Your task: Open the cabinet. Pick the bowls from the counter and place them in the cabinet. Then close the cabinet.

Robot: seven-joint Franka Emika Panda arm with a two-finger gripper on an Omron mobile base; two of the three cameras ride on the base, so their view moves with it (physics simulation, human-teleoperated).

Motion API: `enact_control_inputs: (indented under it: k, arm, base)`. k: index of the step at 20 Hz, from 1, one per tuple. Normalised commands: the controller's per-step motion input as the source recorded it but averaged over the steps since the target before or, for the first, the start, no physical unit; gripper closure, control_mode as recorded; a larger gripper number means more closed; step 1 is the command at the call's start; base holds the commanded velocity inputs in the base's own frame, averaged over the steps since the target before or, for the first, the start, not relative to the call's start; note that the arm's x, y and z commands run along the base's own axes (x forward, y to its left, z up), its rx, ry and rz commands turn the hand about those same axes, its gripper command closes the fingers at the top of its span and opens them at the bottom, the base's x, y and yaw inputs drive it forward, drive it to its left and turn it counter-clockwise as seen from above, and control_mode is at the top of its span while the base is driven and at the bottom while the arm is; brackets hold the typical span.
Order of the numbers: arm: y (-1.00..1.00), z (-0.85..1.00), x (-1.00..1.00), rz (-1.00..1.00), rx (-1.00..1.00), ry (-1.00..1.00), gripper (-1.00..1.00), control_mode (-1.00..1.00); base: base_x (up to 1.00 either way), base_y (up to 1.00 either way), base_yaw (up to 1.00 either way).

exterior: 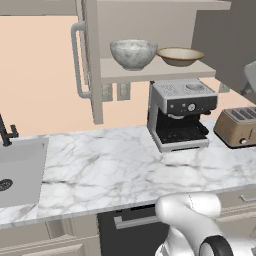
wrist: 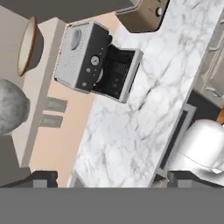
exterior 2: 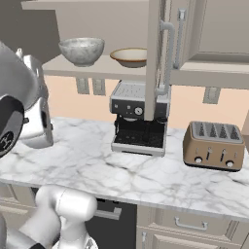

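Looking at the upper middle of the frame, both bowls, marbled (exterior: 133,53) and tan (exterior: 180,56), already sit on the cabinet (exterior: 150,70) shelf. Gripper (wrist: 113,178) is spread wide, holding nothing. Doors look stiff and light, so I'd push or pull by the bar handle (exterior: 77,60), upper left.

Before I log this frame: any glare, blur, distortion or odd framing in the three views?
Left base view: even, flat light, no glare; soft shade under the cabinet shelf behind the coffee machine. Right base view: sharp, but the arm looms large and slightly soft at the left edge. Hand view: rolled sideways, so the counter runs vertically; marbled bowl cropped at the left edge.
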Motion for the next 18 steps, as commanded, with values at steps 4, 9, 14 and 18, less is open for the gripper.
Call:
enact_control_inputs:
  k: [4, 9, 14, 18]
  arm:
    - [0.77, -1.0, 0.33, 0.16, -0.25, -0.3, -1.0, -1.0]
    - [0.01, -1.0, 1.0, 0.13, -0.04, -0.49, -1.0, -1.0]
    - [-0.33, -0.93, 0.82, 0.13, 0.0, -0.79, -1.0, -1.0]
    - [-0.84, -0.32, 0.03, 0.12, 0.18, -0.49, -1.0, -1.0]
  base:
    - [0.0, 0.0, 0.0]
    - [0.0, 0.0, 0.0]
    - [0.0, 0.0, 0.0]
    - [0.0, 0.0, 0.0]
